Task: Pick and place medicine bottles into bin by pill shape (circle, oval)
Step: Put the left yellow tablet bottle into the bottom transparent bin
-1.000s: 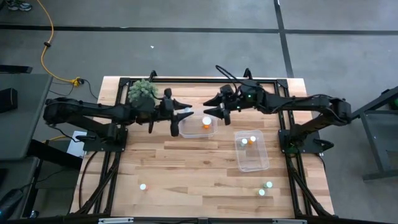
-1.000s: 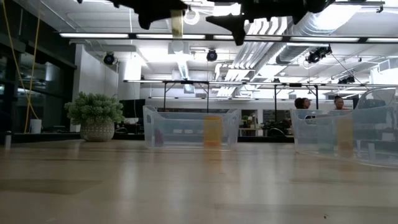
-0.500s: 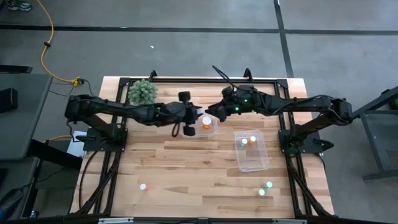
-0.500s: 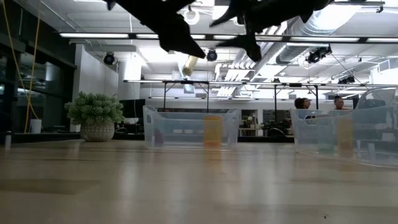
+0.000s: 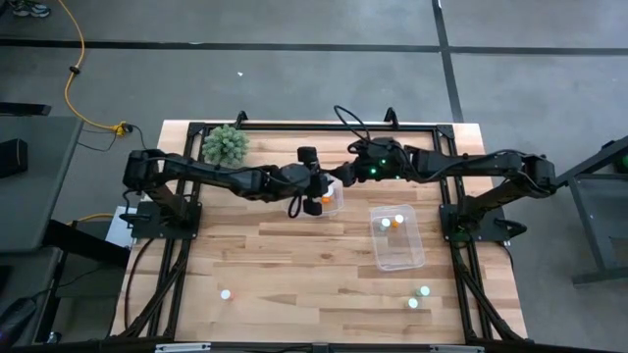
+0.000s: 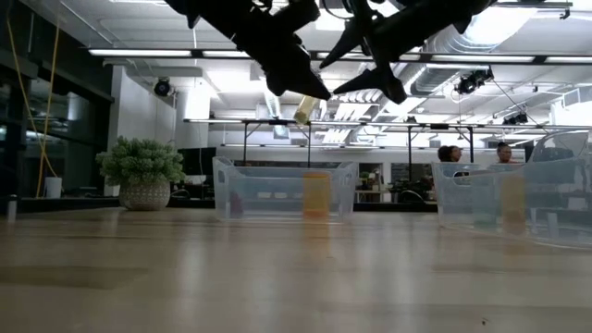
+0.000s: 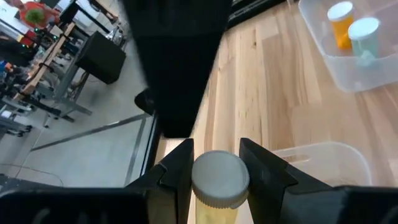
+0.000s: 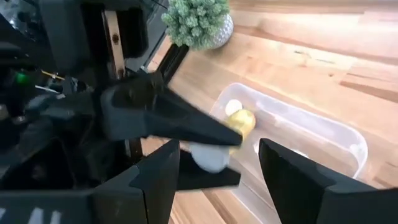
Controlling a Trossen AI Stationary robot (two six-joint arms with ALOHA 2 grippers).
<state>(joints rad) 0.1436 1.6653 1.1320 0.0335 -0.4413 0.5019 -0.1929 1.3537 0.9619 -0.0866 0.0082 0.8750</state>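
The left gripper (image 7: 214,171) pinches a medicine bottle (image 7: 219,190) between its two dark fingers (image 7: 179,171), which press on either side of the white cap. From above, this gripper (image 5: 316,191) hangs over the far tub (image 5: 337,204), near the middle of the far part of the table (image 5: 294,245). At table height the held bottle (image 6: 304,109) shows tilted, well above the tub (image 6: 282,190).

The right gripper (image 8: 214,168) has its fingers spread, with nothing between them, and sits just right of the left one, over the same tub (image 8: 323,137). Past its fingers the other arm's bottle (image 8: 221,146) shows, and below it an orange bottle (image 8: 235,107) lies in the tub. From above, the right gripper (image 5: 345,176) is close beside the left.

A second tub (image 5: 397,240) stands to the right and nearer, holding two bottles (image 5: 392,221). One loose bottle (image 5: 226,293) stands on the near left of the table, two more (image 5: 419,297) on the near right. A green plant (image 5: 225,145) sits at the far left corner. Two people (image 6: 472,154) show in the room beyond the table
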